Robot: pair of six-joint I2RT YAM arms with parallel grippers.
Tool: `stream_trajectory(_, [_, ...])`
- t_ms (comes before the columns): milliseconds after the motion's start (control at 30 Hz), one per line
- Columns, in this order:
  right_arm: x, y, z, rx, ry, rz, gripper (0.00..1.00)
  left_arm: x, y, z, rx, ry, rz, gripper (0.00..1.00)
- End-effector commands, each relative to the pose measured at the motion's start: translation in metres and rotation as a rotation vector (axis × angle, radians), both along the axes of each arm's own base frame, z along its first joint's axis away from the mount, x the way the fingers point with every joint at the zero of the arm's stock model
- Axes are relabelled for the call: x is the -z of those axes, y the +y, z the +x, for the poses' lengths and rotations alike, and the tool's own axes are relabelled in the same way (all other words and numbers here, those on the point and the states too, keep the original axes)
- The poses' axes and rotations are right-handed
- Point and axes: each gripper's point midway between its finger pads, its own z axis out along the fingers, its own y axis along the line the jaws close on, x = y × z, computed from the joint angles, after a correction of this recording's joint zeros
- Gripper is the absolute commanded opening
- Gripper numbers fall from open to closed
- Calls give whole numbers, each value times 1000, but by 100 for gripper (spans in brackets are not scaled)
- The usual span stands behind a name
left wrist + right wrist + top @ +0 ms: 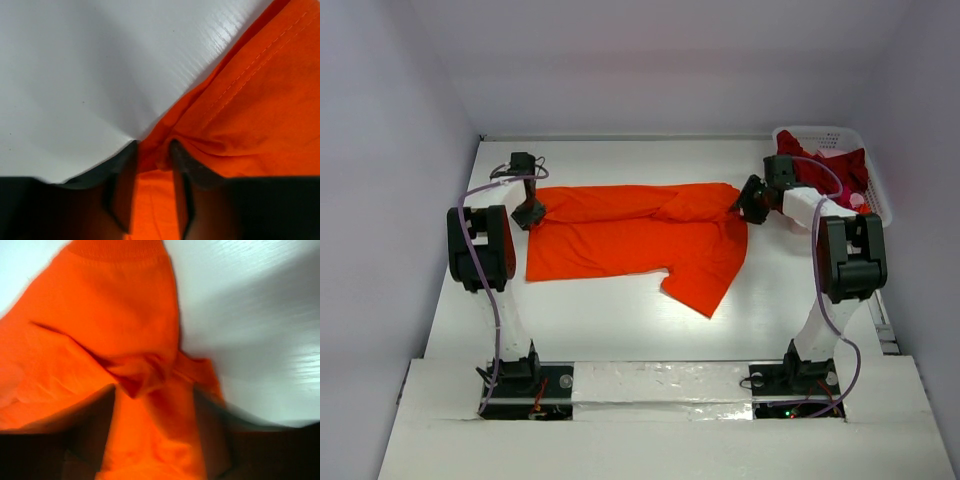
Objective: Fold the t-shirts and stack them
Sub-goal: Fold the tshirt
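Observation:
The bright orange t-shirt (pixel 630 240) lies spread across the middle of the white table (pixel 620 165), folded over along its far edge, with one sleeve hanging toward the near right. My left gripper (pixel 530 215) sits at its left end. In the left wrist view its jaws (pixel 154 147) stand apart over a bunched hem of the orange t-shirt (pixel 260 100). My right gripper (pixel 745 205) is at the shirt's right end. In the right wrist view the jaws (pixel 156 390) are spread wide, with loose orange t-shirt (pixel 110 315) fabric lying between them. Dark crimson t-shirts (pixel 820 165) fill the basket.
A white lattice basket (pixel 880 200) stands at the back right corner, just behind my right arm. White walls close in the table on the left, back and right. Bare table surface lies in front of and behind the orange shirt.

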Motion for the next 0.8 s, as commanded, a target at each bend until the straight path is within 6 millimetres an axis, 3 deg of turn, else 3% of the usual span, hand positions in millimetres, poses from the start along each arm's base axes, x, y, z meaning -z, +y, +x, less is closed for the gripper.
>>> stream_trajectory(0, [-30,-6,7,39,-103,-9,75,-26,1,2,-3,-68,-1,33])
stream_trajectory(33, [-32,-10,7,59,-107,-20,86,-27,1,2,-2,-70,1,46])
stream_trajectory(100, [-41,-13,3,77,-128,-27,100,-28,1,3,-1,-71,1,59])
stream_trajectory(133, [-48,-17,4,103,-151,-39,100,-30,2,1,-1,-71,3,70])
stream_trajectory(233, [-73,-20,-1,124,-214,-55,100,-43,3,1,-1,-93,10,78])
stream_trajectory(367, [-104,-13,-3,89,-269,-54,100,-82,6,4,11,-176,35,78])
stream_trajectory(433, [-116,10,-10,20,-273,-45,100,-110,6,2,31,-231,45,78])
stream_trajectory(500, [-121,28,-18,-44,-272,-49,100,-117,3,-8,38,-252,32,76])
stream_trajectory(533, [-121,50,-30,-104,-257,-49,100,-135,-7,-10,62,-311,9,75])
stream_trajectory(600, [-129,71,-43,-173,-268,-66,100,-135,-21,-22,98,-322,-7,69])
stream_trajectory(633, [-128,88,-56,-232,-257,-66,100,-148,-26,-26,118,-361,-5,66])
stream_trajectory(767, [-125,106,-87,-311,-218,-23,100,-147,-50,-52,208,-366,-13,59])
